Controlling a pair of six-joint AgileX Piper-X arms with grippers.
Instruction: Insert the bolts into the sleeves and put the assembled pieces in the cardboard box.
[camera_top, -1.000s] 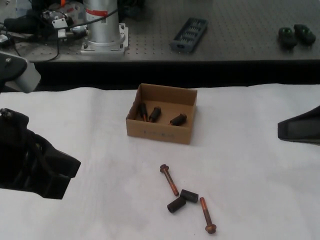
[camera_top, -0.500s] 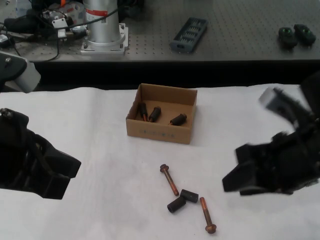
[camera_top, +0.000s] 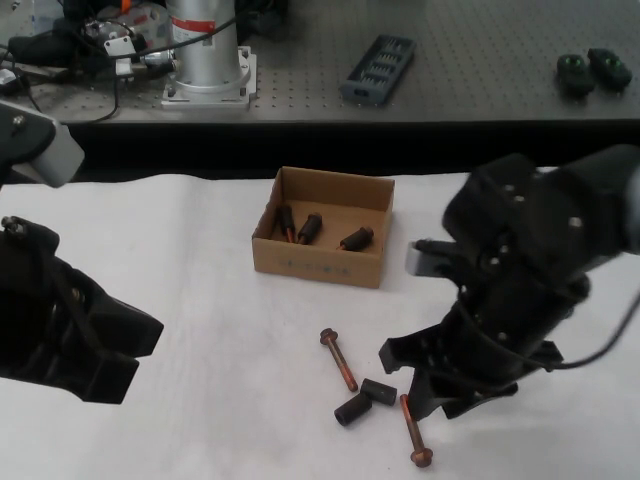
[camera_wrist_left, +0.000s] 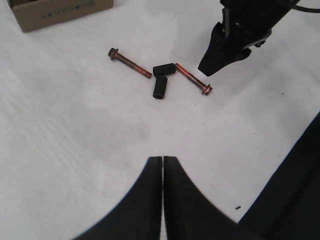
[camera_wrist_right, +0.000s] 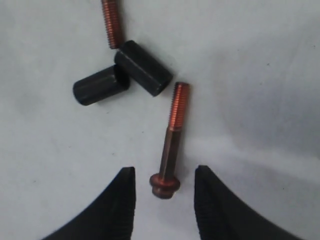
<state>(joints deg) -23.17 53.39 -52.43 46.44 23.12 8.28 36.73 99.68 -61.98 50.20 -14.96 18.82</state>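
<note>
One bolt (camera_wrist_right: 172, 135) lying untouched inside the spread right end effector (camera_wrist_right: 164, 171), left end effector (camera_wrist_left: 163, 160) clenched on nothing

Your right gripper (camera_wrist_right: 164, 172) points down, its fingers spread apart; your left gripper (camera_wrist_left: 162, 161) has its fingers pressed together.

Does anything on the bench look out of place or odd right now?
Nothing stands out. Two bolts and two sleeves lie loose on the sheet, not yet joined; three pieces lie in the upright box. The right gripper hangs open over one bolt's head.
</note>
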